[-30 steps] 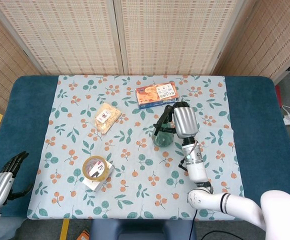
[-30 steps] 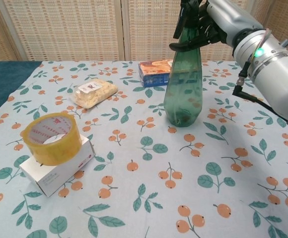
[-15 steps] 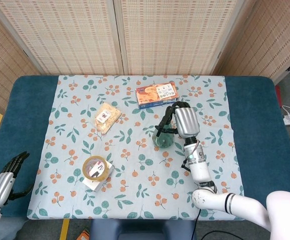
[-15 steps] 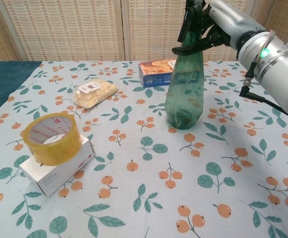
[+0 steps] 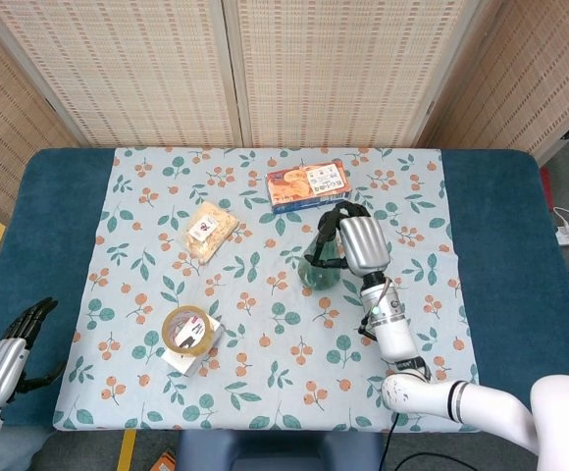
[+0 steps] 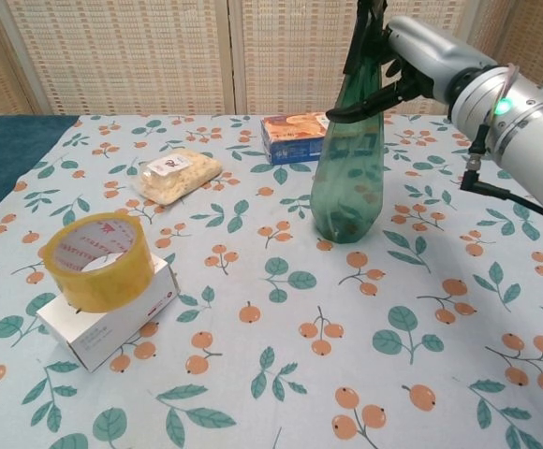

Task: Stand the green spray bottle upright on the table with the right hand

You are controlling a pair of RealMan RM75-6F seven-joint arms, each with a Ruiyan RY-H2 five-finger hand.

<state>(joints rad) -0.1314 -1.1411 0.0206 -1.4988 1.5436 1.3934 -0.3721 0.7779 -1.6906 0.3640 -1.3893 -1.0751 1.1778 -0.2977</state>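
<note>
Slid slightly rightward with the right hand [image 6: 412, 56]; fingers [image 6: 370, 101] letting go of green spray bottle [image 6: 348, 178] neck. Release gently, straight up, avoiding tipping.

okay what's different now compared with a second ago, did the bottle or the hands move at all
The right hand has drawn back a little toward the robot while opening its fingers to let go of the neck of the green spray bottle, and the bottle's top now leans slightly to the right in the chest view, its base on the table. The left hand, tape roll, snack bag and orange box stayed put.
</note>
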